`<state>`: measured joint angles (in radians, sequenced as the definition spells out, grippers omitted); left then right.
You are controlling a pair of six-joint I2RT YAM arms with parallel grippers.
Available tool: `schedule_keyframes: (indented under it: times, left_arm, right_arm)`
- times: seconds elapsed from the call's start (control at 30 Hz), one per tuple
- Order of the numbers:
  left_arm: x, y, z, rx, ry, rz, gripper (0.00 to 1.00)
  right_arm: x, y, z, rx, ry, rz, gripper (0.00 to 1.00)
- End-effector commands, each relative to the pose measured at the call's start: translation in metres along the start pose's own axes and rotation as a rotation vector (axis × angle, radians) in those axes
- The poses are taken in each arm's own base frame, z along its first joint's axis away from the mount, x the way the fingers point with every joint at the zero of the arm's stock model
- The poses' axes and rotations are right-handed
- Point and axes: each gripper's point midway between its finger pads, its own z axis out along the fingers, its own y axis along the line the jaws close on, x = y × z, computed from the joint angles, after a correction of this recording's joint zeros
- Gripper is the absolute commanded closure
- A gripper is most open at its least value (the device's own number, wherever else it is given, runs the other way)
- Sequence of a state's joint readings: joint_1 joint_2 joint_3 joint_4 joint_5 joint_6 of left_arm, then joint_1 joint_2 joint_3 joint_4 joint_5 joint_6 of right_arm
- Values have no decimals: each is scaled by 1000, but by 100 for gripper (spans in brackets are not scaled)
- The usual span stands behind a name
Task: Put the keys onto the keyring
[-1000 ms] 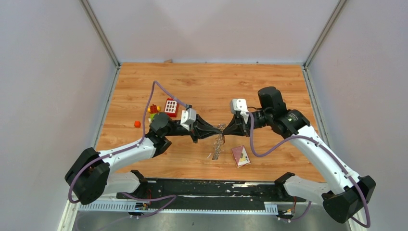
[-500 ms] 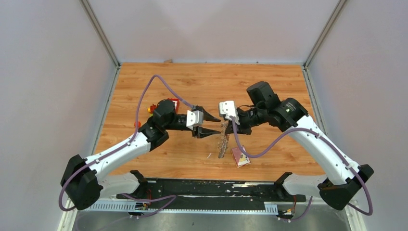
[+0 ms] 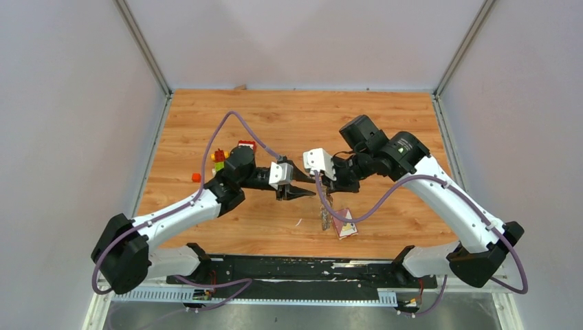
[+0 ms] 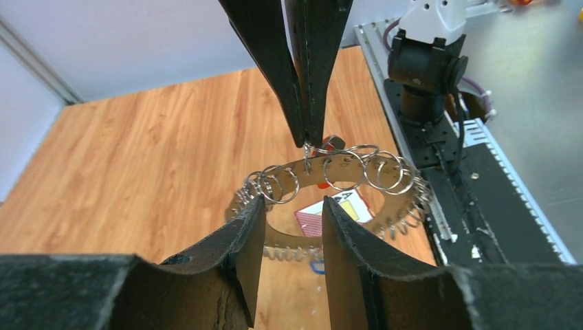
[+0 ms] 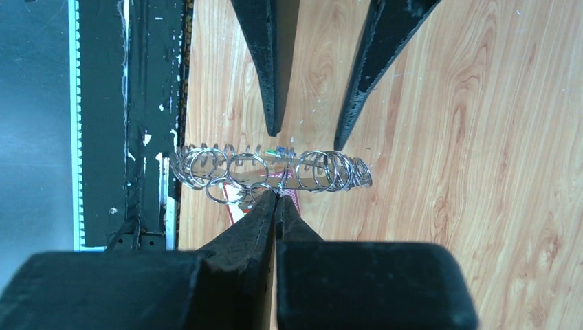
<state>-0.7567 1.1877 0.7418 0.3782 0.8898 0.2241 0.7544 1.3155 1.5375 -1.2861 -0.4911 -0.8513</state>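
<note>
Maroon card [image 3: 344,224]: is lying flat on the wooden table [image 3: 385,124] near its front edge, partly under the lower end of the ring as the top view shows it.
Keyring [image 3: 323,207]: is hanging edge-down from the right gripper between the two arms, with small split rings fringing its rim. Whether its lower edge is touching the wood cannot be told.
Keys: are nowhere to be seen among the split rings.
Right gripper [image 3: 321,181]: is pinching the ring's upper rim, jaws pressed together on it.
Left gripper [image 3: 309,186]: is facing the right one, jaws standing apart with nothing between them and tips just short of the ring.
Red block [image 3: 245,145]: is sitting farther back behind the left arm, with a few small coloured pieces beside it.
</note>
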Motion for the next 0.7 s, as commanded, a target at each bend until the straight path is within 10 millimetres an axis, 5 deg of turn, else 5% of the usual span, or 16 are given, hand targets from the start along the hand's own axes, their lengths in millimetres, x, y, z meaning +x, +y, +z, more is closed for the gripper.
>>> schedule_keyframes:
  times: [0.0,0.5,0.67]
  left_arm:
    - [-15,-3,5,30,-109,-8,57]
    - [-11,-7,17,42,-146,-60,60]
    - [-12,-7,20,47,-147,-69,69]
  right_arm:
    - [-10,-8,-8,41,4,-40,100]
    - [-11,-8,-4,33,0,-27,100]
    - [-12,-7,-5,35,-8,-27,100]
